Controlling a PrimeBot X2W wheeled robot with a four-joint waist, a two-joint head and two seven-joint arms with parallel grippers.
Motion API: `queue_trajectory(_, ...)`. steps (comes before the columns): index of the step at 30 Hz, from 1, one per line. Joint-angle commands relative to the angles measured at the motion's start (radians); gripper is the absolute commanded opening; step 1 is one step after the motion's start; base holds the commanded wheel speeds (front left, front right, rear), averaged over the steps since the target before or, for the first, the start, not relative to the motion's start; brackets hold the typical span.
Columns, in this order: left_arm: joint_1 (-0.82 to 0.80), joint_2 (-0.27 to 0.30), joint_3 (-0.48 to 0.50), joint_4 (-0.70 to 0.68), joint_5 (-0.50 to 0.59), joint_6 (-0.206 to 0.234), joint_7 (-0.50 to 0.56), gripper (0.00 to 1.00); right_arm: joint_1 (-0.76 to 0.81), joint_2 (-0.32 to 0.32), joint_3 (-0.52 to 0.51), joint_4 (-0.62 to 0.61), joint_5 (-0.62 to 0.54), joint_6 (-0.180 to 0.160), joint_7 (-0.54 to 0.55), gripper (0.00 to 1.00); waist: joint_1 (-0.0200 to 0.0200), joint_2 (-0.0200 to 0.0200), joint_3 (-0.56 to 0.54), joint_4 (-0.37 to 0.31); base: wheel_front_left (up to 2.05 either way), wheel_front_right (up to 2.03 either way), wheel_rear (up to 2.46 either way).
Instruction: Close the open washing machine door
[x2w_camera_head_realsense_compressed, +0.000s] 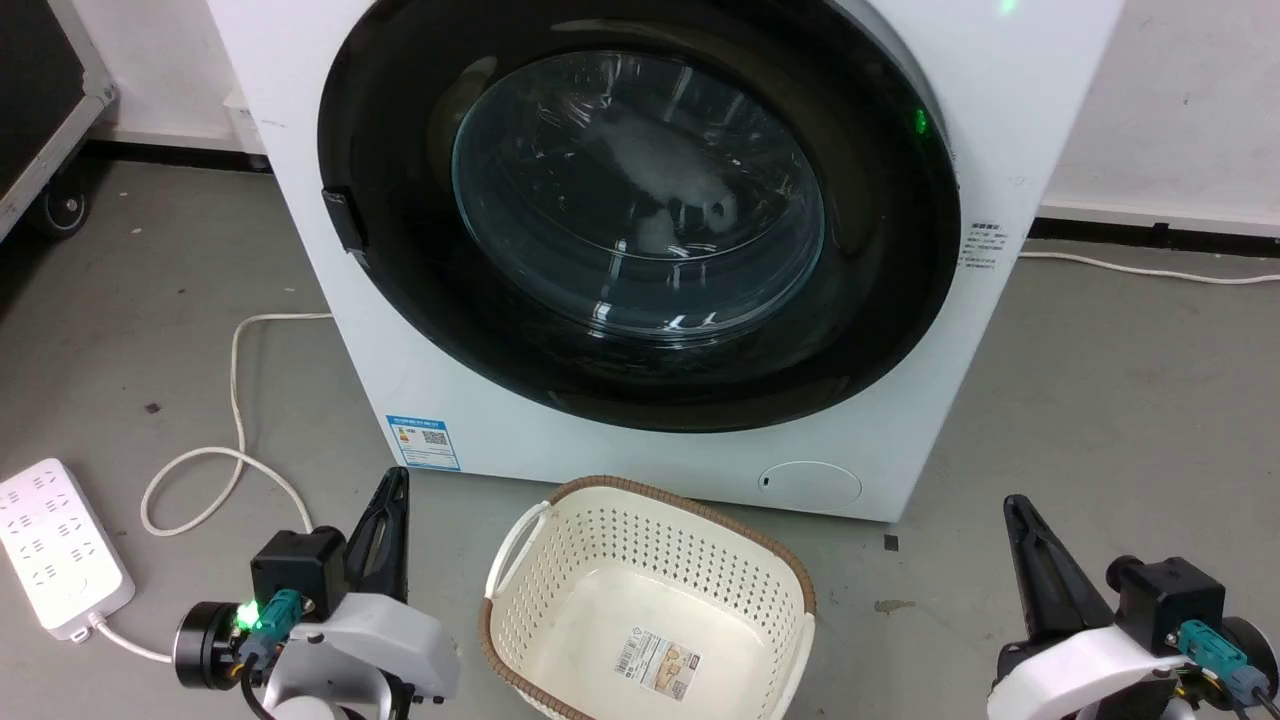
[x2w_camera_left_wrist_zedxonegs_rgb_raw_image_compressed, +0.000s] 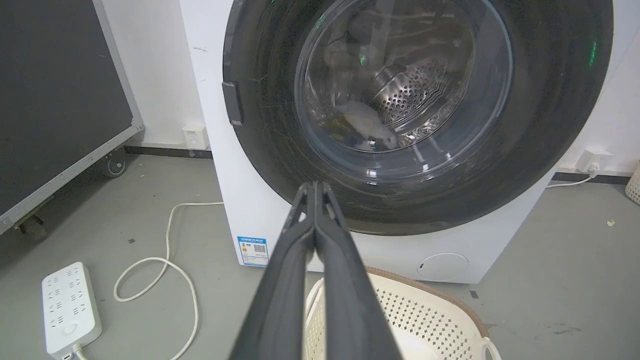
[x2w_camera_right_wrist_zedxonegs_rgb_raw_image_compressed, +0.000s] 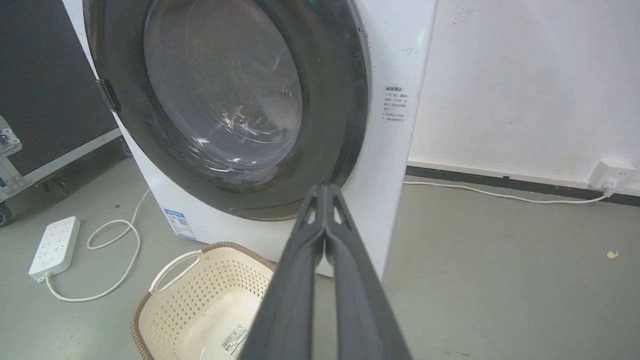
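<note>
Over at the far left a white power strip lies on the grey floor, its cord looping toward the washing machine. Near the lower left, the left end effector points up with its two dark fingers pressed together, gripping nothing. Behind it, the washing machine door lies flat against the machine's white front, its small handle on the left edge. A cream basket sits on the floor just before the machine. At lower right, the right end effector is likewise pressed together and empty.
</note>
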Motion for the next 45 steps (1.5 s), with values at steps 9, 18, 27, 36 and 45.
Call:
queue_trajectory(9, 0.029, -0.012, 0.009, -0.029, 0.027, 0.008, 0.016, 0.0, 0.005, -0.001, 0.004, -0.018, -0.014, 0.0, 0.017, 0.0, 0.0, -0.0001, 0.001, 0.006, 0.0, 0.0, 0.0)
queue_trajectory(18, 0.044, -0.02, 0.016, -0.058, 0.049, 0.013, 0.035, 0.0, 0.005, -0.001, 0.009, -0.032, -0.026, 0.0, 0.034, 0.0, 0.0, -0.0001, 0.002, 0.015, 0.0, 0.0, 0.0)
queue_trajectory(27, 0.06, -0.028, 0.023, -0.087, 0.071, 0.018, 0.053, 0.0, 0.006, -0.001, 0.013, -0.046, -0.039, 0.001, 0.051, 0.0, 0.0, -0.0001, 0.003, 0.023, 0.0, 0.0, 0.0)
queue_trajectory(36, 0.076, -0.035, 0.031, -0.116, 0.093, 0.023, 0.072, 0.0, 0.007, -0.001, 0.017, -0.06, -0.051, 0.001, 0.068, 0.0, 0.0, -0.0001, 0.004, 0.031, 0.0, 0.0, 0.0)
queue_trajectory(45, 0.092, -0.043, 0.038, -0.145, 0.115, 0.028, 0.091, 0.0, 0.008, -0.001, 0.022, -0.074, -0.063, 0.001, 0.085, 0.0, 0.0, -0.0001, 0.005, 0.039, 0.0, 0.0, 0.0)
